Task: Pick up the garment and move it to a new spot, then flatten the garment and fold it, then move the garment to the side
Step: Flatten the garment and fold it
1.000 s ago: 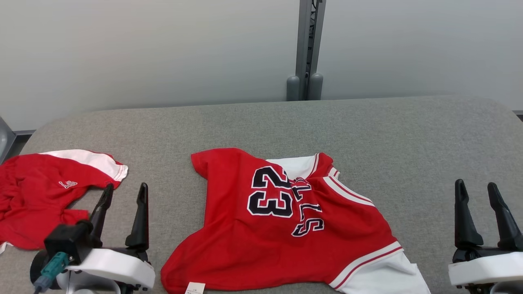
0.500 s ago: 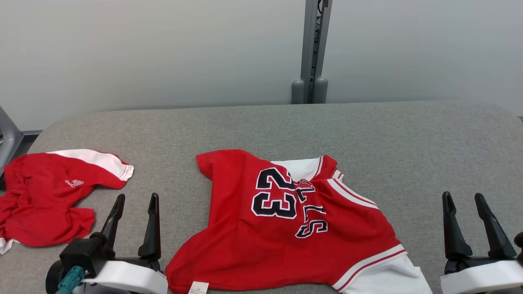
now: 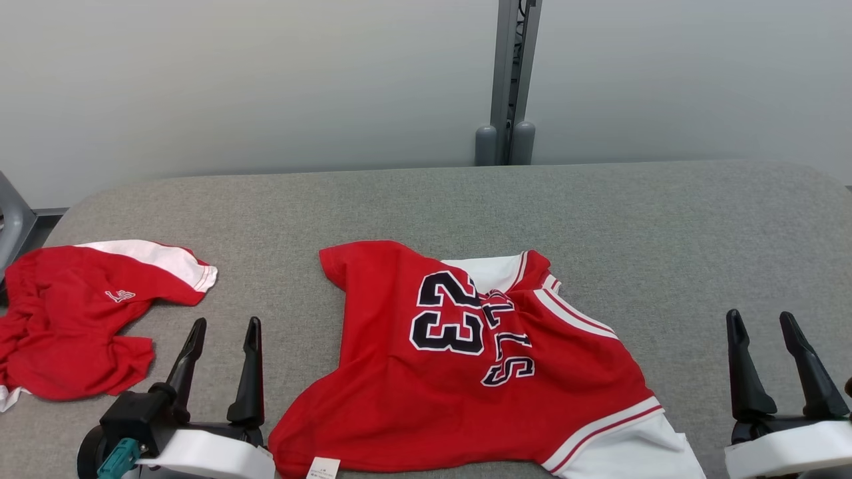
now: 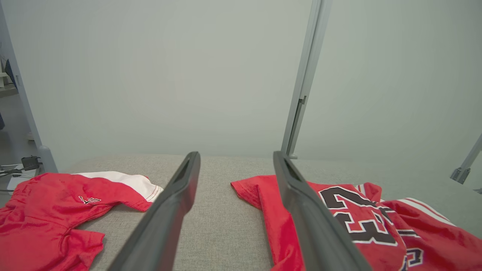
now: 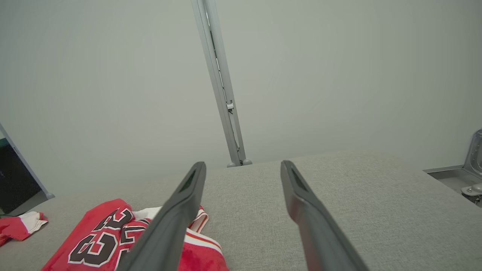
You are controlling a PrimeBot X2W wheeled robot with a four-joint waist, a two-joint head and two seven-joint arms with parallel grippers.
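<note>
The crumpled red jersey with the black number 23 and white trim (image 3: 466,372) is lying at the near middle of the grey fabric-covered desk (image 3: 466,199). The left tool (image 3: 226,322) is standing released and empty, between the jersey and the red shorts with a white stripe (image 3: 73,319). The right tool (image 3: 760,315) is standing released and empty, off to the jersey's right.

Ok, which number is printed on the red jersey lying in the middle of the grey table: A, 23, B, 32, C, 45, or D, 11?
A: the jersey bears large black digits outlined in white that read 23, clear in the head view and both wrist views.
</note>
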